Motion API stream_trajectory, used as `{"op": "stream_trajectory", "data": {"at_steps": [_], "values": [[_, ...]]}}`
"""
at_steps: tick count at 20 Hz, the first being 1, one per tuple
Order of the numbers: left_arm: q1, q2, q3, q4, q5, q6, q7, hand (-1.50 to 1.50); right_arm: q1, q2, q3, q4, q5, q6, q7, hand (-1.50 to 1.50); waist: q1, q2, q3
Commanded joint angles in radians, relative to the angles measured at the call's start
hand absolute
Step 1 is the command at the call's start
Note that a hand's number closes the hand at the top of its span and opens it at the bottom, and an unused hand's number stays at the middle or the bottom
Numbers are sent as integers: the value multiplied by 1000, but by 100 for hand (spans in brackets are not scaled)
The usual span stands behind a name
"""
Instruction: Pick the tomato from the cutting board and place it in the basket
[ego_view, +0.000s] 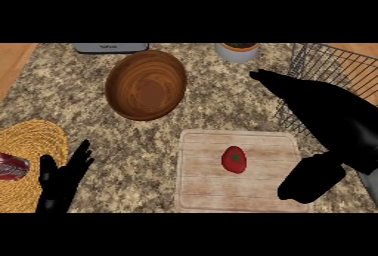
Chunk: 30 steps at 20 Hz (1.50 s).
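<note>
A red tomato (234, 159) with a green stem lies near the middle of the pale wooden cutting board (203, 192) at the lower centre. My right hand (332, 125) hangs over the board's right edge, fingers straight and pointing up-left, thumb low at the board's right side; it is open and apart from the tomato. The wire basket (336, 62) stands at the upper right, partly hidden behind this hand. My left hand (63, 182) rests open at the lower left, fingers up.
A brown wooden bowl (146, 85) sits at the upper centre. A woven yellow mat (29, 150) at the left edge carries a red can (11, 166). A grey pot (238, 51) and a grey appliance (111, 47) stand along the back.
</note>
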<state>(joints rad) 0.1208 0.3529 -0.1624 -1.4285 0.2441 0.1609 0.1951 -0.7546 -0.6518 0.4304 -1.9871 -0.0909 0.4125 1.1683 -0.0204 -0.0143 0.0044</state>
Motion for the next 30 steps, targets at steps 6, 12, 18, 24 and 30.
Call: {"op": "stream_trajectory", "data": {"at_steps": [6,12,18,24,30], "values": [[-8,-28,-14,67,-3,-35,31,0,57,115,120,24,181,-86,120,-150,23,14,-6],[22,23,29,27,8,-66,38,0,197,113,180,79,318,-88,14,-150,24,13,-4],[-11,-35,-3,44,-45,-26,48,0,217,214,212,182,412,-106,-31,-150,26,15,-5],[4,-72,-19,26,-95,4,50,0,303,243,193,167,510,-105,-94,-150,22,14,-4],[17,-38,43,-9,-45,-59,81,0,400,258,202,187,604,-111,-169,-150,23,13,-4]]}}
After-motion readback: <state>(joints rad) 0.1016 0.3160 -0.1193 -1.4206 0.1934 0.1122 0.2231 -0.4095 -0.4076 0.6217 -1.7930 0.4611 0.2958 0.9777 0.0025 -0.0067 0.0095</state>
